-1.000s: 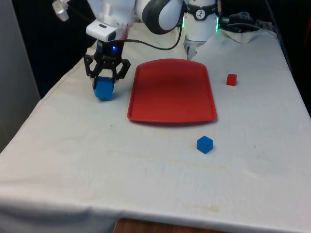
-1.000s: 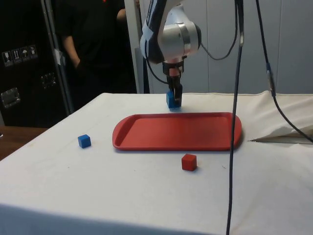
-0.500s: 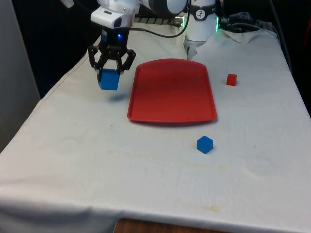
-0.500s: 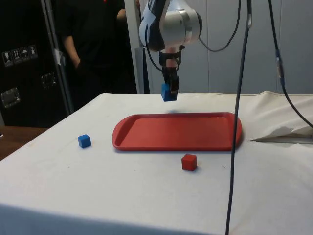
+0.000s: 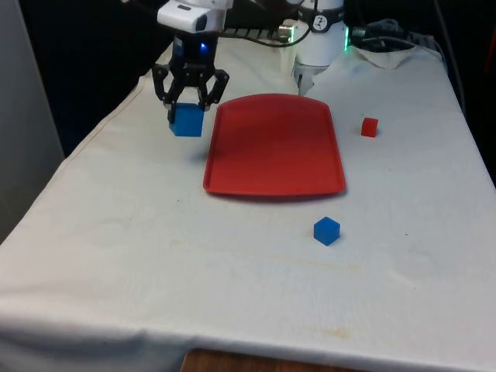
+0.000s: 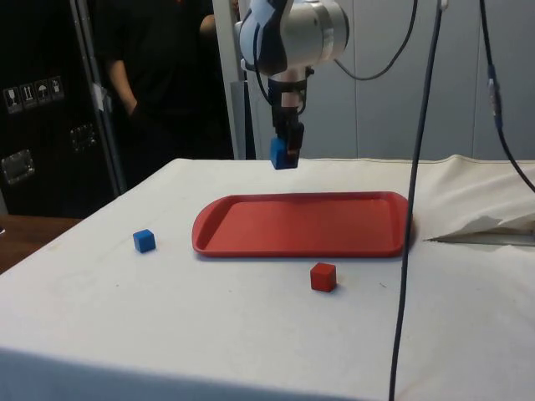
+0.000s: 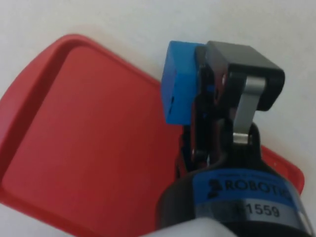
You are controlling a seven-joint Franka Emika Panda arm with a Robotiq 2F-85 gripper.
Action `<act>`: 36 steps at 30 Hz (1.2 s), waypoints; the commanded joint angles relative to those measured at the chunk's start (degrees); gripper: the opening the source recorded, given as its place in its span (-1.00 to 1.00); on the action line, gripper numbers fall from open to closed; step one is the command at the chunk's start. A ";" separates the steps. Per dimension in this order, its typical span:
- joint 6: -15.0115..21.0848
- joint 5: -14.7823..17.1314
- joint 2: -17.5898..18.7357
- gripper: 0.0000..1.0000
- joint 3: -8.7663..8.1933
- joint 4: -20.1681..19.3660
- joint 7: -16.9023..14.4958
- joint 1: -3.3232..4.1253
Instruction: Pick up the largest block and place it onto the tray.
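Note:
My gripper is shut on the large blue block and holds it in the air, just off the red tray's edge on the front view's left. From the side, the big blue block hangs above the table behind the red tray. In the wrist view the same block sits against one black finger, with the tray below it.
A small blue cube lies on the cloth in front of the tray. A small red cube lies on the cloth beside the tray, at the front view's right. A person in dark clothes stands behind the table. Cables hang near the side camera.
The gripper has lifted the large blue block off the cloth and carried it up and towards the tray.

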 commanded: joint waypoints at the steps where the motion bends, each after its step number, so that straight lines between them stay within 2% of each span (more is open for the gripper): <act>1: -0.52 -1.38 -0.17 -1.00 -1.89 -0.63 1.26 1.78; 2: -0.40 -1.78 -0.57 -1.00 -1.78 -0.92 1.66 1.95; 3: 0.00 -0.86 -0.86 -1.00 0.00 -0.52 0.80 0.40; 4: -0.34 -2.12 -0.97 -1.00 -1.72 -1.15 2.01 2.12; 8: 0.00 -4.13 -2.98 -1.00 -1.15 -2.52 4.24 3.09; 11: 0.00 -5.61 -4.30 -1.00 -0.74 -3.21 5.73 3.38; 12: 0.00 -4.93 -4.64 -1.00 0.29 -2.64 4.70 2.01; 13: -0.06 -6.47 -5.16 -1.00 -0.40 -3.67 6.65 3.55; 16: 0.00 -7.68 -6.25 -1.00 0.11 -4.41 8.02 3.90; 20: 0.11 -8.65 -7.45 -1.00 0.97 -5.27 9.45 4.24; 21: 0.00 -7.85 -7.91 -1.00 2.01 -4.87 8.42 2.98; 22: 0.11 -8.94 -7.68 -1.00 1.20 -5.44 9.80 4.24; 23: 0.17 -9.45 -8.14 -1.00 1.78 -5.90 10.71 4.41; 30: 0.23 -10.94 -9.68 -1.00 4.24 -7.28 13.64 4.53; 31: 0.00 -10.08 -10.14 -1.00 5.39 -6.82 12.55 3.27; 32: 0.23 -11.12 -9.85 -1.00 4.58 -7.45 13.92 4.53; 36: 0.29 -11.86 -10.66 -1.00 5.84 -8.25 15.41 4.53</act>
